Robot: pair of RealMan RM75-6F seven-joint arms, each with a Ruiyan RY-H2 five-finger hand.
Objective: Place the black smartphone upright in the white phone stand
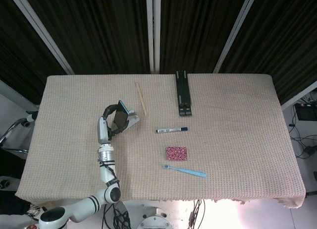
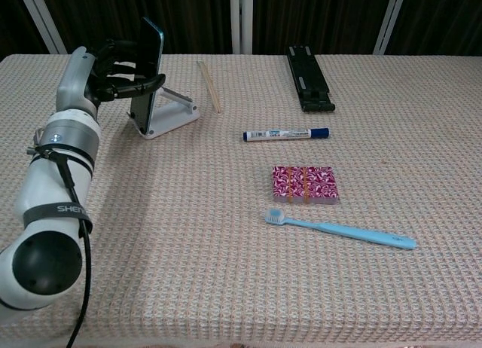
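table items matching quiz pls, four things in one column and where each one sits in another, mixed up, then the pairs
Things:
1. black smartphone
2. marker pen
3. blue toothbrush
4. chopsticks

Places:
A. nearest the front edge, just in front of the patterned pink packet
B. held by the left hand at the white phone stand
C. far side, just right of the stand
D. mid-table, between the black folded stand and the pink packet

Pairs: 1-B, 2-D, 3-A, 4-C

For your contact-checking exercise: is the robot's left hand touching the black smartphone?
Touching. In the chest view the left hand wraps dark fingers across the upright black smartphone, gripping it over the white phone stand.
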